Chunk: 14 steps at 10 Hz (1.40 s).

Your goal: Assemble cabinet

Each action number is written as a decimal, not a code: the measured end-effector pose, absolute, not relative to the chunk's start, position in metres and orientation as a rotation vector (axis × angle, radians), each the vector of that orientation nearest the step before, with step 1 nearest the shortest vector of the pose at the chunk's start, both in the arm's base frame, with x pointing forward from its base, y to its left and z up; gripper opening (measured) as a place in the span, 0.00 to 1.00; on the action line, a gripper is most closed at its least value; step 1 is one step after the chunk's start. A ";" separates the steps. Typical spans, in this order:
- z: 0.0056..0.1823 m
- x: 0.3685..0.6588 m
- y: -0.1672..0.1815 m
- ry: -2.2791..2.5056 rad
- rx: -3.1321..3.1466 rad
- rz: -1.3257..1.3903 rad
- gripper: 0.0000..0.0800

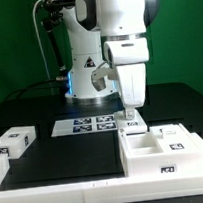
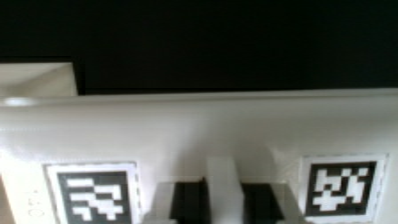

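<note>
exterior view shows one robot arm with one pincer at its end. one big white box sits on the black table, at the front on the exterior view's right. the box has open pockets in its top. i can count two black-and-white square tags on it in this view, one on the front wall and one on top. one small white block sits at the exterior view's left, well apart from the big white box, and it has square tags too. one marker board lies flat on the table between them, farther back, with several square tags in a row. the pincer hangs low, just at the back edge of the big white box. one triangle sign is stuck on the foot of the arm, but it is too small to read. the tags show only blocky patterns, with no letters i can read. the wrist view is blurry. it shows a white wall of the big white box up close with two square tags, one on each side. two dark fingers stand between them with a thin white strip in the middle. i cannot tell if the pincer is spread or pinching that strip.
</note>
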State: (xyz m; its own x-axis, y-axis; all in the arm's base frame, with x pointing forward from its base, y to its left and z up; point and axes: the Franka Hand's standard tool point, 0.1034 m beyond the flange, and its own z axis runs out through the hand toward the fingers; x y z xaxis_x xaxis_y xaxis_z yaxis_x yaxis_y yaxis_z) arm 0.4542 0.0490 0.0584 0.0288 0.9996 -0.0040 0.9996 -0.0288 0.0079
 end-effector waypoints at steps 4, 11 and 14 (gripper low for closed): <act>0.058 0.455 0.049 2.183 2.250 -0.003 0.09; 0.055 0.455 0.053 2.186 2.258 -0.013 0.09; 0.054 0.454 0.053 2.182 2.257 0.004 0.09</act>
